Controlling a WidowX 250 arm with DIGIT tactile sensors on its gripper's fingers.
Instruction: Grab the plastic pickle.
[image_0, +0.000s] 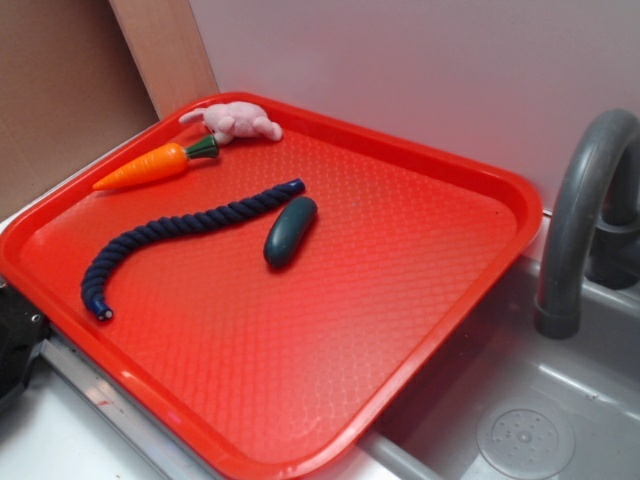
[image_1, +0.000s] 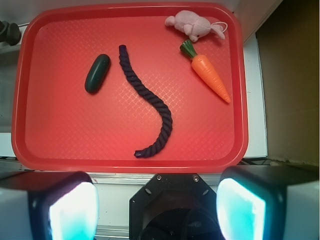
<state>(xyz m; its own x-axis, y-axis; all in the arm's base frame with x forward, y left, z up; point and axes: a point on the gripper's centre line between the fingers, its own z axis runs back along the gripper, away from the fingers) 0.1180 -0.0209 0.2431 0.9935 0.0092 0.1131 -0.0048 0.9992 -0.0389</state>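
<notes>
Item: small smooth dark green-teal plastic pickle (image_1: 97, 73), oblong with rounded ends. Location: on the textured red plastic tray (image_1: 55, 135), left-of-centre in the wrist view, lying flat and untouched. Long axis: tilted a little off the near-far line, its far end leaning right.

Neighbours: long navy twisted rope (image_1: 147, 102), just beside the pickle on its right and not touching it; the far ends of the two lie close together. Orange toy carrot with green top (image_1: 211, 76) and small pink plush animal (image_1: 195, 25) sit well apart, toward the tray's far right corner. A grey tap (image_0: 585, 215) over a grey sink stands beside the tray in the exterior view.

Gripper (image_1: 157, 207): jaws spread wide, nothing between them, held high above the near edge of the tray.

Key relation: the pickle lies ahead of the jaws and off to the left. Judgement: the approach needs travel forward and left, then descent, with the jaws turned to close across the pickle's short width. The rope side leaves the narrower clearance, so a finger could catch it.
</notes>
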